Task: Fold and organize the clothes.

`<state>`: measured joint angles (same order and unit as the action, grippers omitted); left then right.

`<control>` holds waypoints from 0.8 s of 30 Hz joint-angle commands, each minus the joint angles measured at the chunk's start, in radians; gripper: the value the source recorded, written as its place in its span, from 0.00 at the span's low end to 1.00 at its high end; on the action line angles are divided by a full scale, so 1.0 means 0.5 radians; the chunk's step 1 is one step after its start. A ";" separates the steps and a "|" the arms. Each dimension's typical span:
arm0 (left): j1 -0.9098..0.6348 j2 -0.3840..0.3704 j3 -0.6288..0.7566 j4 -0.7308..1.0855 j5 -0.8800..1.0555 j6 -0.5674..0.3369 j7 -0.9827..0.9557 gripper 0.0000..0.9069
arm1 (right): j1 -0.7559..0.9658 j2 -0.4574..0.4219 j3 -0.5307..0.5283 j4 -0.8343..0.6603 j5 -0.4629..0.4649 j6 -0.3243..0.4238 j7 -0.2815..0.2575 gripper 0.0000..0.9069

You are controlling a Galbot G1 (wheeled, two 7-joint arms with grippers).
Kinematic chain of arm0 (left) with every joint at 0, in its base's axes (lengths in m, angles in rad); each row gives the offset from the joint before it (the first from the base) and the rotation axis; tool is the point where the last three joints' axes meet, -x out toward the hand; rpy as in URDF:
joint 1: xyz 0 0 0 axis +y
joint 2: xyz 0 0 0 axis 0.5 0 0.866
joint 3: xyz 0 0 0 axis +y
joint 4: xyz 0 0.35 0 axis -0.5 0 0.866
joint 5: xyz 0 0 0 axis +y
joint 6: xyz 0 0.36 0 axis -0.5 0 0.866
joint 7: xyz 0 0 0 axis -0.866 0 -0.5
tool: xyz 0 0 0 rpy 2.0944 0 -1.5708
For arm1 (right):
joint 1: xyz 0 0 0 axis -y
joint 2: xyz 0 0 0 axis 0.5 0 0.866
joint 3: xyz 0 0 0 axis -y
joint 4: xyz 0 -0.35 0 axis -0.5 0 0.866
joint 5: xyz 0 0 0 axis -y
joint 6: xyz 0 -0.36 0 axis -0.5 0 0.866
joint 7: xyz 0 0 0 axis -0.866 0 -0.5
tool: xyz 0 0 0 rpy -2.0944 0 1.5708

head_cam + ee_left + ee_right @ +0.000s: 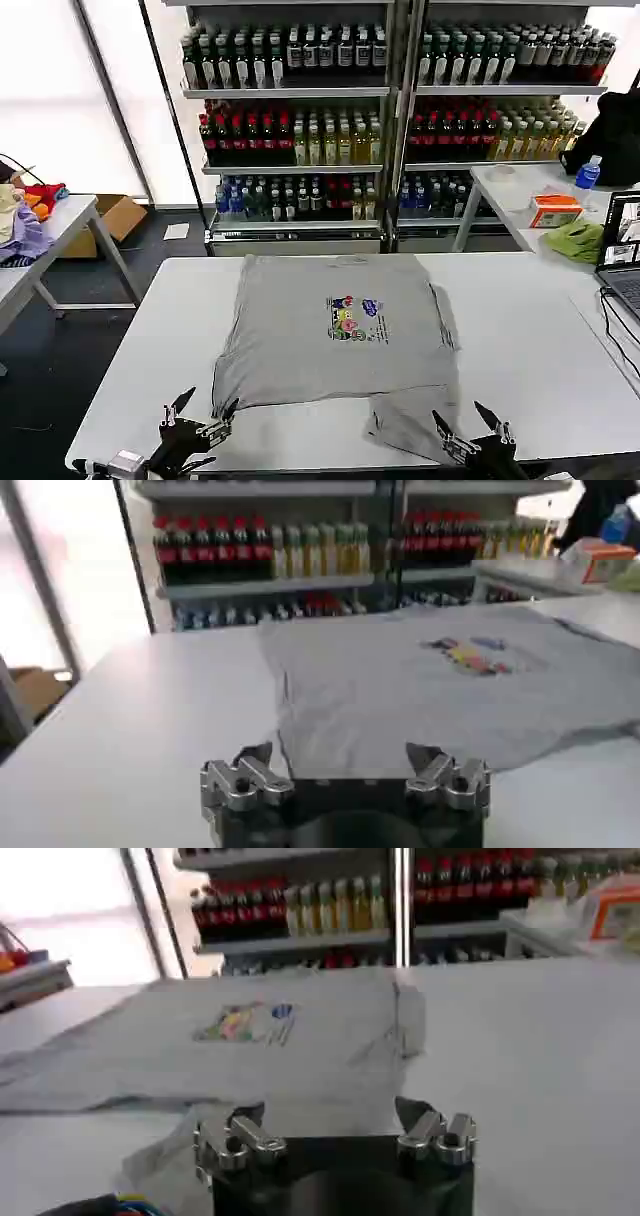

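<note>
The grey shirt [335, 345] lies flat in the middle of the white table [520, 350], collar toward the far edge and hem toward the near edge, its small multicoloured chest print [354, 318] facing up. Both sleeves look already turned in over the body, so the shape is close to a rectangle — though the near right corner of the hem is rumpled and trails toward the table's near edge.

The step in hand appears to be taking the hem to fold the shirt lengthwise toward the collar. To do it well, each gripper should pinch the cloth at a hem corner, catching every layer there, and both should lift and carry together so the fold line stays square to the table's long edges. The bunched right corner would best be drawn flat first, or the fold will come out skewed.

The left gripper [196, 418] hovers at the near edge by the hem's left corner, jaws spread wide, holding nothing; from the left wrist view [345, 765] the cloth edge lies just ahead of the fingertips, apart from them. The right gripper [462, 428] sits at the near edge beside the rumpled corner — likewise spread wide and empty, with the fabric just in front of it in the right wrist view [335, 1123].
</note>
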<state>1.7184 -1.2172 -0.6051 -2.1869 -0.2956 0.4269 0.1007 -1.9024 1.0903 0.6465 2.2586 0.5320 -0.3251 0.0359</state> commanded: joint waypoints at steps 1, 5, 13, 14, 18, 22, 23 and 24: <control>-0.114 0.145 0.097 0.053 -0.154 0.269 -0.157 1.00 | -0.098 -0.050 -0.018 0.150 0.052 -0.236 0.205 1.00; -0.207 0.110 0.145 0.112 -0.157 0.290 -0.207 1.00 | -0.060 0.025 -0.100 0.120 -0.045 -0.289 0.263 1.00; -0.330 0.071 0.198 0.214 -0.156 0.299 -0.320 0.49 | -0.009 0.126 -0.254 0.055 -0.064 -0.292 0.296 0.00; -0.323 0.067 0.205 0.221 -0.154 0.299 -0.325 0.38 | -0.003 0.129 -0.260 0.034 -0.063 -0.291 0.289 0.00; -0.301 0.039 0.193 0.261 -0.123 0.300 -0.339 0.00 | -0.029 0.145 -0.299 0.036 -0.036 -0.283 0.273 0.00; -0.259 0.051 0.190 0.238 -0.122 0.299 -0.306 0.01 | -0.055 0.156 -0.317 0.040 -0.050 -0.268 0.278 0.00; -0.253 0.049 0.184 0.240 -0.122 0.299 -0.303 0.01 | -0.045 0.158 -0.314 0.027 -0.051 -0.266 0.281 0.00; -0.251 0.047 0.180 0.240 -0.122 0.299 -0.299 0.01 | -0.039 0.157 -0.315 0.020 -0.049 -0.260 0.280 0.00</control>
<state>1.6020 -1.1969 -0.5268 -2.0913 -0.3525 0.5534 -0.0353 -1.9055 1.1565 0.5137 2.2684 0.5110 -0.4326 0.1583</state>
